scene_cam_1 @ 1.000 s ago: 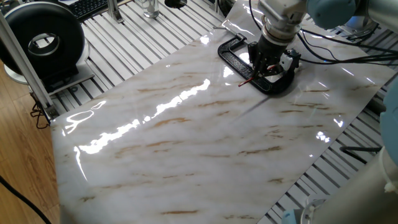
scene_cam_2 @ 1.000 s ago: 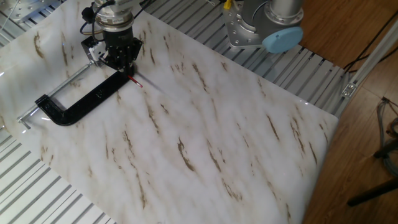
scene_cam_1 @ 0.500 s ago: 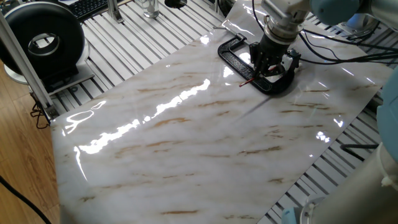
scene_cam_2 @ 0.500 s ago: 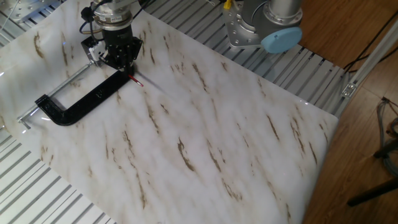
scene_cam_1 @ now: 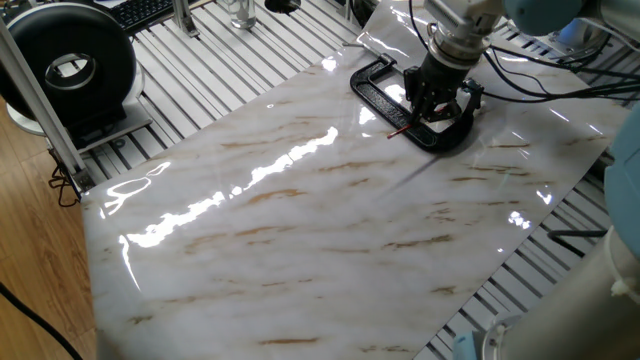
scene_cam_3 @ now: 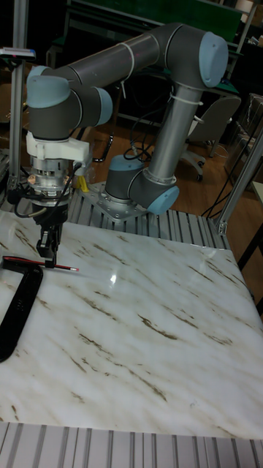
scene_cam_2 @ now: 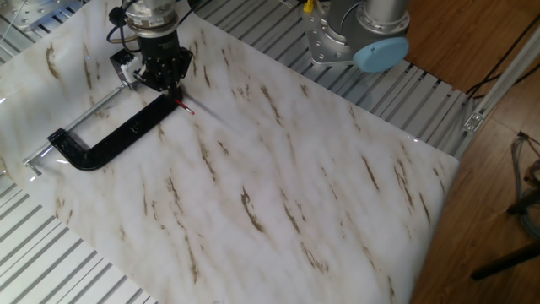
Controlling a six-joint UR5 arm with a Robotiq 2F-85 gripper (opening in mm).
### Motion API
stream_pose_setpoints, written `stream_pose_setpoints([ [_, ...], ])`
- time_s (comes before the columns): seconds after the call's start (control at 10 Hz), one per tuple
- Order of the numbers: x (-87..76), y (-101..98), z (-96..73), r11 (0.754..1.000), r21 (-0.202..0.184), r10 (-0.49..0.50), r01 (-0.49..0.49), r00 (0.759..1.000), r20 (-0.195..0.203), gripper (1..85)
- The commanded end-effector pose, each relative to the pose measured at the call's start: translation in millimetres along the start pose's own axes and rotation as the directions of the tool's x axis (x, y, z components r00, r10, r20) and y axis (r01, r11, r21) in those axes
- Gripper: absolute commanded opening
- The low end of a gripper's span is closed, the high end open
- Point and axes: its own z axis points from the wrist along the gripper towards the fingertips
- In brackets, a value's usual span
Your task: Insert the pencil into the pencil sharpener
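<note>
My gripper (scene_cam_2: 166, 82) (scene_cam_1: 436, 104) (scene_cam_3: 50, 254) points straight down, shut on the pencil. The pencil (scene_cam_3: 64, 268) is thin and dark red and lies level several centimetres above the marble sheet. Its free end (scene_cam_2: 184, 107) (scene_cam_1: 397, 130) sticks out on the near side of the fingers. The pencil sharpener (scene_cam_2: 125, 67), a small dark block with a pale patch, sits just left of the gripper at the head of the black C-clamp (scene_cam_2: 110, 139) (scene_cam_1: 377, 92) (scene_cam_3: 17, 307). The gripper hides the pencil's other end, so I cannot tell whether it touches the sharpener.
The marble-patterned sheet (scene_cam_2: 278, 194) covers the slatted table. The arm's base (scene_cam_2: 354, 34) is bolted at the far edge. A round black device (scene_cam_1: 70, 65) stands off the sheet at one corner. Black cables (scene_cam_1: 560, 90) trail near the clamp.
The gripper and the pencil have hardly moved. The clamp has stayed put.
</note>
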Motion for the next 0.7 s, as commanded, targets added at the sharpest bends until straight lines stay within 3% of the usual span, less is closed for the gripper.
stream_pose_setpoints([
  [0.0, 2.0, -2.1, -3.1, 1.0, 0.006, -0.002, 0.002, 1.0, 0.013, 1.0],
  [0.6, 5.0, -1.2, -5.3, 1.0, 0.004, -0.007, 0.006, 1.0, 0.021, 1.0],
])
